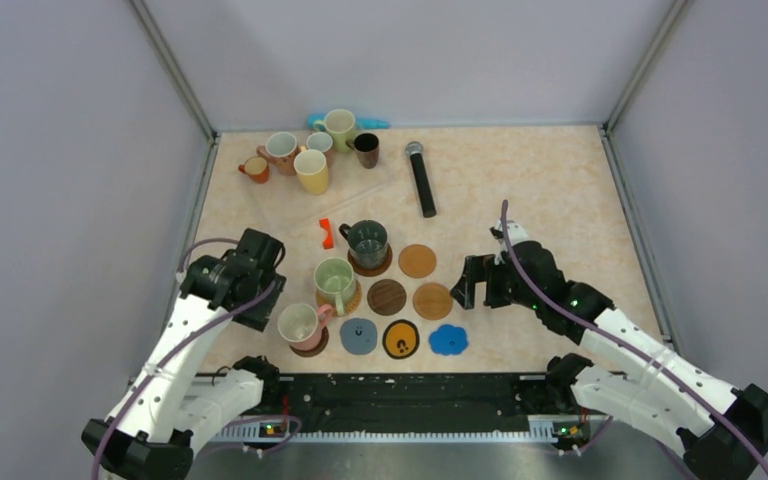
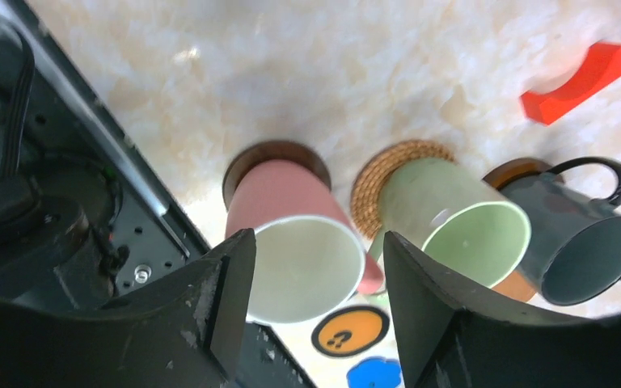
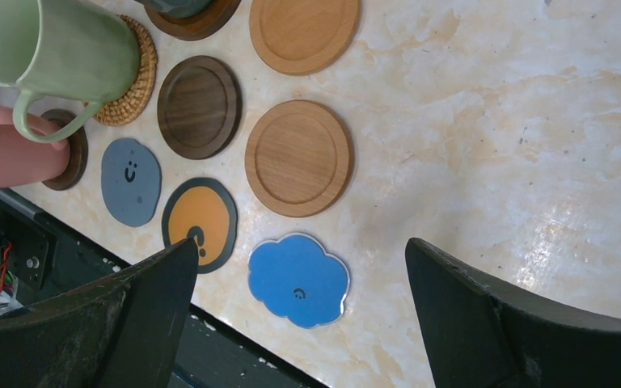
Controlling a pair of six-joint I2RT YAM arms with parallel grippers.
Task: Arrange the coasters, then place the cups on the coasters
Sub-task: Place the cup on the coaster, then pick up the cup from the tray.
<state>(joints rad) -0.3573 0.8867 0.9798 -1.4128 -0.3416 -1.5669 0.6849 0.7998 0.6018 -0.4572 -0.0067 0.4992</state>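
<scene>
Pink cup (image 2: 279, 194): probably stiff, slick, breakable; take by rim wall.
Left gripper (image 2: 317, 242): jaws apart, empty.
Right gripper (image 3: 301, 246): wide, empty.

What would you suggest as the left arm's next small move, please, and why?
Probably raise the left end effector straight up, away from the pink cup. That cup stands on its dark coaster with the jaws open and already clear of it, so the placement looks finished, while the yellow cup and others wait farther back.
</scene>
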